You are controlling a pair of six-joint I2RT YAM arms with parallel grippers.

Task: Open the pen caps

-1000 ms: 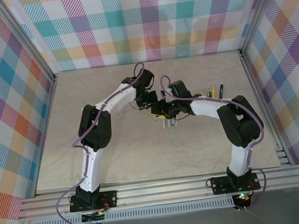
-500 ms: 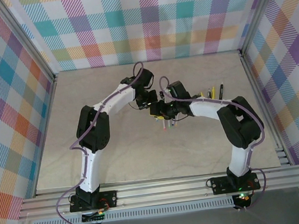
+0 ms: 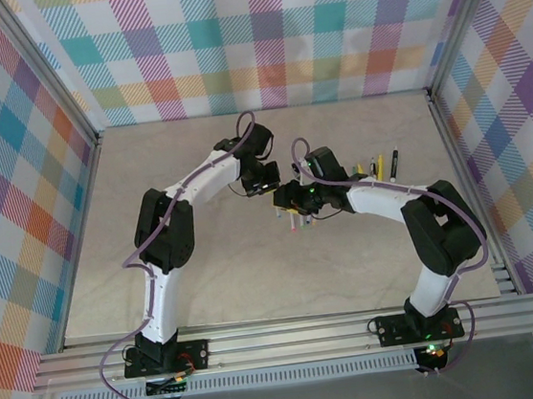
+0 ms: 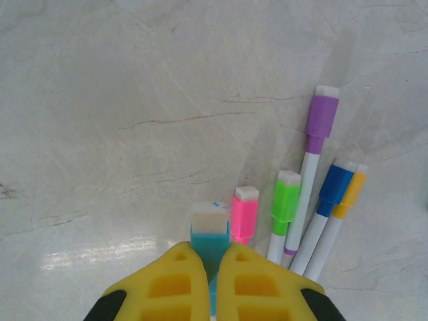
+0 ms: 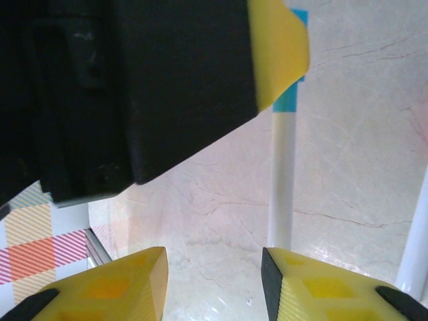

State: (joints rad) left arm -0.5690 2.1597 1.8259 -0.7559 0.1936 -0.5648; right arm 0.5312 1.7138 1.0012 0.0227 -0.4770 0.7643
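Note:
My left gripper [image 4: 210, 251] is shut on a teal pen cap [image 4: 209, 235] with a white end, held above the table. Below it lie several capped pens: pink [image 4: 245, 215], green [image 4: 287, 200], purple [image 4: 322, 117], blue [image 4: 334, 187] and orange [image 4: 351, 192]. In the right wrist view the teal cap [image 5: 287, 100] sits in the left gripper's yellow finger [image 5: 277, 40], and the pen's white barrel [image 5: 281, 180] runs down behind my right gripper's right-hand finger. My right gripper [image 5: 214, 257] is open with nothing between its fingers. From above, both grippers [image 3: 267, 188] [image 3: 286, 200] meet at mid-table.
The loose pens [image 3: 298, 220] lie on the beige table just in front of the grippers. A second group of darker pens [image 3: 383, 164] lies to the right, behind the right arm. Metal frame rails [image 3: 458, 187] border the table.
The right arm has swung its elbow outward to the right and its gripper has shifted slightly, its jaws narrowing a little. The left gripper has kept its hold and barely moved.

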